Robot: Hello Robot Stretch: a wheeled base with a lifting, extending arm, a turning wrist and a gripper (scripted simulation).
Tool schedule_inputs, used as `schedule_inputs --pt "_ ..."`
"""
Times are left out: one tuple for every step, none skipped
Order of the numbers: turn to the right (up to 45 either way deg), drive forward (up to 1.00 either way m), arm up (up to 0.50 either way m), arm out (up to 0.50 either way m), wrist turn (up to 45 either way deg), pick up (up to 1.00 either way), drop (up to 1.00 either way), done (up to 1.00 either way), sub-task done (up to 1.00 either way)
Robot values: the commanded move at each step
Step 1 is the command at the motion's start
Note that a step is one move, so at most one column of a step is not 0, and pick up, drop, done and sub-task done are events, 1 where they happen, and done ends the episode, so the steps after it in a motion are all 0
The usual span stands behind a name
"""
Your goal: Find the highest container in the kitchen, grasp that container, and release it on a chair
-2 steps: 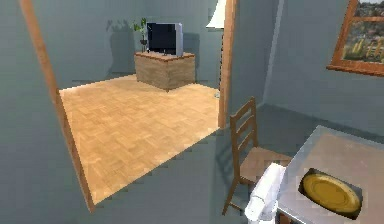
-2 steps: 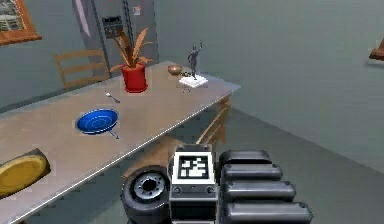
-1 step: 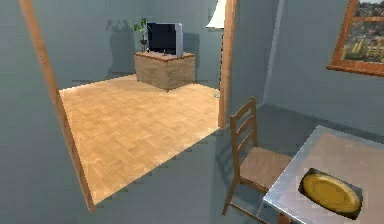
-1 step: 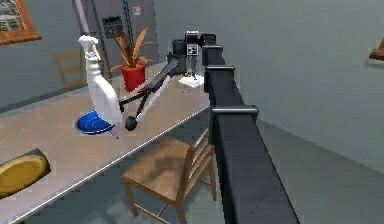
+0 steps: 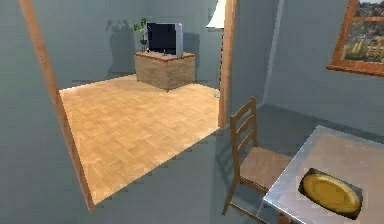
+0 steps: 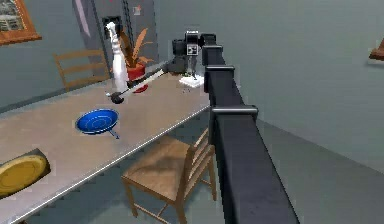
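Observation:
A grey table (image 6: 150,125) runs across the arm side view. On it stand a blue bowl (image 6: 97,121), a tall white bottle (image 6: 115,58) and a red pot with a plant (image 6: 137,70). My arm (image 6: 235,130) reaches up over the table's far end, with the gripper (image 6: 180,58) just right of the pot. A thin rod with a dark round end (image 6: 135,86) slants from the gripper toward the bowl. I cannot tell whether the gripper holds anything. A wooden chair (image 6: 172,175) is tucked at the table's near side, and another chair (image 6: 80,68) stands behind the table.
A yellow plate (image 6: 15,175) lies at the table's left end, and the plate (image 5: 330,192) shows again beside a wooden chair (image 5: 250,150) in the forward view. A wood-framed doorway (image 5: 225,70) opens onto a wood-floored room (image 5: 140,115) with a TV (image 5: 163,38) on a cabinet.

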Motion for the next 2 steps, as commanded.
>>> schedule_inputs --pt "0.0 0.0 0.0 0.0 45.0 0.0 0.0 0.0 0.0" --pt "0.0 0.0 0.0 0.0 15.0 0.0 0.0 0.0 0.0"
